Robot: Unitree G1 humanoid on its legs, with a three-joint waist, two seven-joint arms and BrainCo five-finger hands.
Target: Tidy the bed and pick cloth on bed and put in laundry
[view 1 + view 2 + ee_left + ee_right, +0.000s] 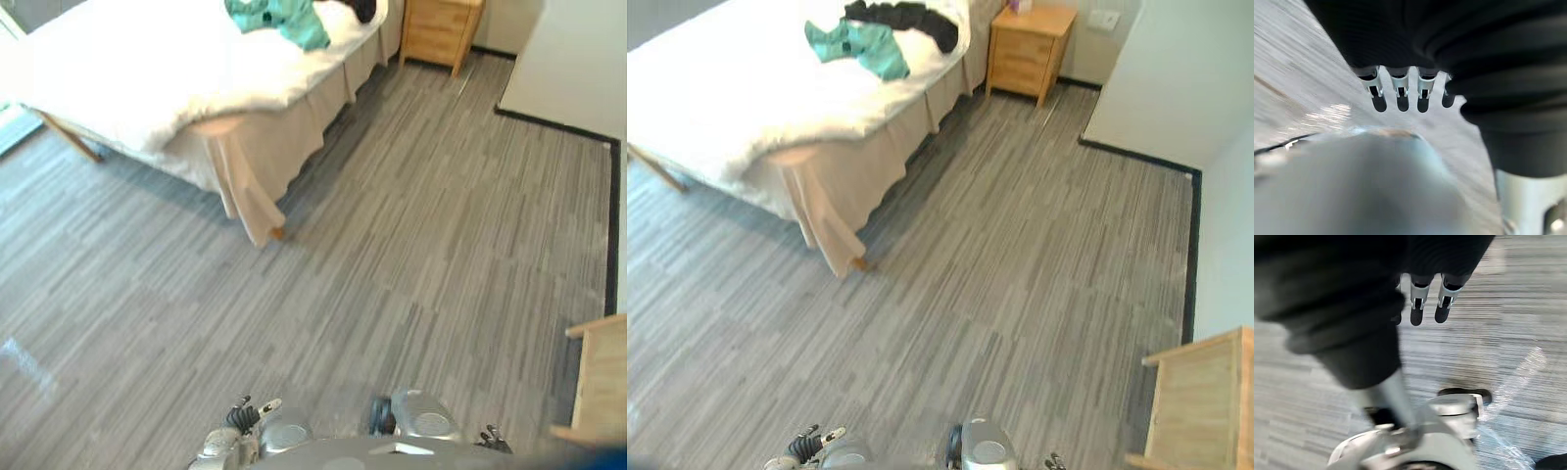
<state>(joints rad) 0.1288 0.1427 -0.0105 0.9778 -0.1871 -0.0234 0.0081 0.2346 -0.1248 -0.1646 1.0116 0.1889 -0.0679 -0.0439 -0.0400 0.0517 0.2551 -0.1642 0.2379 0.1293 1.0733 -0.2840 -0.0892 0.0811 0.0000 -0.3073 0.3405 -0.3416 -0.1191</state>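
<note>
Left hand and right hand dangle, fingers slack, empty. Far past them, crumpled teal cloth lies on the white-quilted bed.

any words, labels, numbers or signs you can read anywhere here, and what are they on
None: no text can be read in these views.
The bed, the teal cloth and the black cloth lying on it, and the wooden nightstand show no print.
The small pink item on the nightstand is too small to tell whether it bears any.
</note>
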